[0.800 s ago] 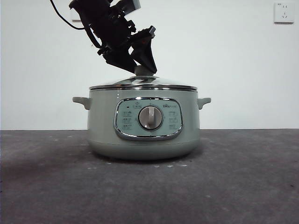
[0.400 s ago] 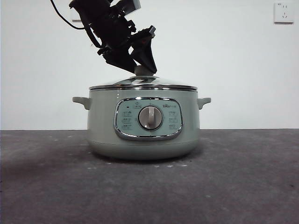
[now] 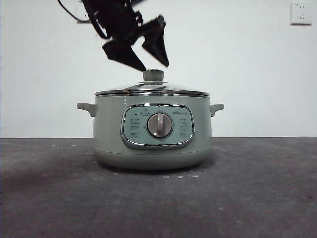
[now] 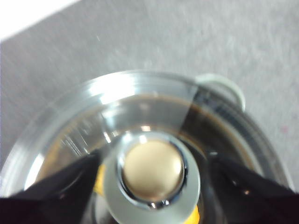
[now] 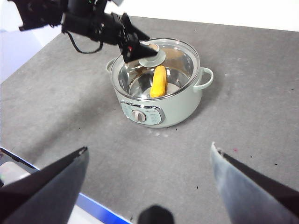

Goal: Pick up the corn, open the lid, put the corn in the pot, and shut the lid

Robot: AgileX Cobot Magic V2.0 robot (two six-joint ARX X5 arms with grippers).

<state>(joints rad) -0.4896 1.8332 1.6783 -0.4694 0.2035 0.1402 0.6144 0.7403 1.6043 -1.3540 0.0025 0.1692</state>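
The sage-green pot (image 3: 106,134) stands mid-table with the glass lid (image 3: 151,89) seated on its rim. Just above the lid's green knob (image 3: 153,75) hangs my left gripper (image 3: 154,67), open and touching nothing. In the left wrist view the knob (image 4: 153,170) lies between the two spread jaws. The yellow corn (image 5: 159,80) lies inside the pot under the glass, seen in the right wrist view. My right gripper (image 5: 149,158) hovers open and empty, high over the table's near side, well away from the pot.
The grey table (image 3: 247,198) runs out on both sides of the pot. A white wall with a socket (image 3: 301,13) stands behind. The left arm's cable (image 5: 84,46) hangs beside the pot's rear left.
My left gripper has let go of the lid's knob and risen a little above it, jaws spread. The lid stays on the pot.
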